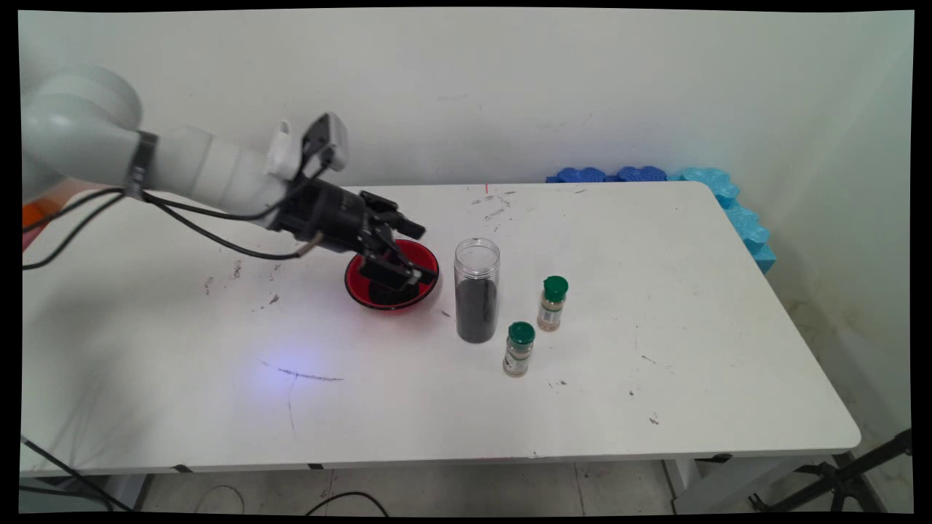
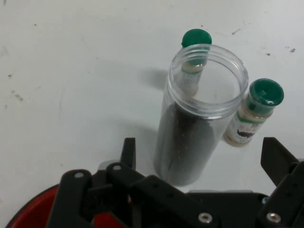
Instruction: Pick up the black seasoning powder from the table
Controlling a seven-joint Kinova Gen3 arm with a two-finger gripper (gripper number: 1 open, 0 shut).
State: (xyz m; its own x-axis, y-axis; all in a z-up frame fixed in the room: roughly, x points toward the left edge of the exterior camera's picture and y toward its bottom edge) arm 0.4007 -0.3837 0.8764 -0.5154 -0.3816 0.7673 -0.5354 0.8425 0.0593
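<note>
A white table (image 1: 655, 393) is seen from above its near side, its top marked with dark scuffs and scratches, most thickly near the far edge and on the left half. Behind it a plain pale wall is seen, and blue foam pieces (image 1: 728, 196) are wedged between the table's far right corner and the wall. A grey floor with loose cables is visible under the near edge, and part of a black stand at the lower right.

The gripper (image 1: 421, 251) is held low over a red bowl (image 1: 419, 295), which rests on the table left of centre; something dark lies in the bowl. The jaws are seen spread apart with nothing between them; in the hand view one finger (image 2: 128, 152) stands at the left and the other at the right.

Just beside the bowl, on its right, a clear jar (image 1: 477, 291) stands upright without a lid, about half filled with a dark substance. Near the jar, further right, two small spice bottles with green caps stand upright and apart from each other: one (image 1: 518, 349) closer to the near edge, the other (image 1: 553, 303) behind it to the right.
</note>
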